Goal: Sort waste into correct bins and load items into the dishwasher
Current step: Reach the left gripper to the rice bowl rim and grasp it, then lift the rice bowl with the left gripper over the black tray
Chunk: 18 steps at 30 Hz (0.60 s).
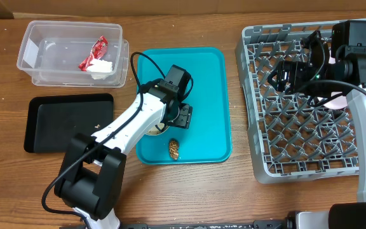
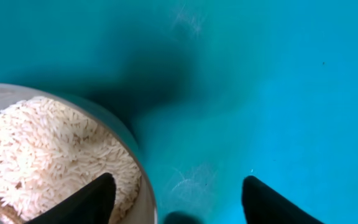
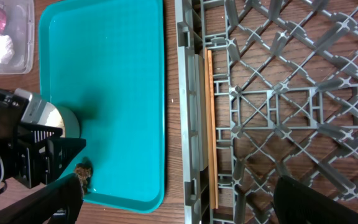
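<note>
Wood-grain tabletop runs under everything, and the teal tray (image 1: 205,83) at its middle serves as the landmark. Well left of the teal tray, toward the back, sits the clear tub (image 1: 43,51). The red-and-white snack wrapper (image 1: 93,54) and a crumpled white wad (image 1: 103,69) lie inside it, apparently sorted there as dry rubbish. Left of the teal tray, nearer the front, lies the black tray (image 1: 68,121), showing only a few pale specks too small to identify; I judge it is meant for food scraps.

On the teal tray's left-front part stands a bowl (image 2: 123,134) heaped with white rice (image 2: 48,149). The left gripper (image 2: 176,196) is closing. Its jaws straddle the bowl's rim, one finger over the rice and one over bare teal, which reads as lining up a pinch so the bowl can be lifted and tipped. The brown lump (image 1: 173,149) lies near the teal tray's front edge, just beside the bowl.

Right of the teal tray stands the grey dish rack (image 1: 297,137). The chopsticks (image 3: 211,124) lie along its side nearest the teal tray, lodged where they cannot slip through the lattice. The right gripper (image 3: 179,205) hangs over that side, spread wide and holding nothing.

No brand or lettering can be read; the wrapper's print is too small.
</note>
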Motion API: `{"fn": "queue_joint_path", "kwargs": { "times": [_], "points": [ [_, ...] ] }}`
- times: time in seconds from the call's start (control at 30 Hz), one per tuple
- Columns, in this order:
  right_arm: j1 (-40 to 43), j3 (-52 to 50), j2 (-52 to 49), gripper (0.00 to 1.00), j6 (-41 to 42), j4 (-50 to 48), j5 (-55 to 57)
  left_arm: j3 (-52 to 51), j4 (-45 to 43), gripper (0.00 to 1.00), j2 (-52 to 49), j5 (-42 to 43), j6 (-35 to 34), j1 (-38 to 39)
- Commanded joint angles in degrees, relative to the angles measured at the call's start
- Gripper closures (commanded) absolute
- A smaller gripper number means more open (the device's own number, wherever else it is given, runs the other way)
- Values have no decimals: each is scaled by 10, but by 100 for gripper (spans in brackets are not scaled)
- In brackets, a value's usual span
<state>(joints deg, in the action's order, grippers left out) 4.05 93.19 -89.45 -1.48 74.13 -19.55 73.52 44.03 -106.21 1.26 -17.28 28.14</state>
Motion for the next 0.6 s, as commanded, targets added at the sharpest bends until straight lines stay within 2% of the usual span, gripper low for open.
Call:
{"fn": "queue_joint_path", "kwargs": {
  "times": [0.0,0.3,0.5,0.57],
  "points": [
    [0,5,-1,0,0,-3,-7,-1,-8,36,-7,-2,-5,2],
    [0,5,-1,0,0,-3,-7,-2,-9,39,-30,-3,-5,2],
    [0,5,-1,0,0,-3,-7,-2,-14,56,-30,-4,-5,2],
    [0,5,-1,0,0,-3,-7,-2,-13,66,-30,-4,-5,2]
  ]
}}
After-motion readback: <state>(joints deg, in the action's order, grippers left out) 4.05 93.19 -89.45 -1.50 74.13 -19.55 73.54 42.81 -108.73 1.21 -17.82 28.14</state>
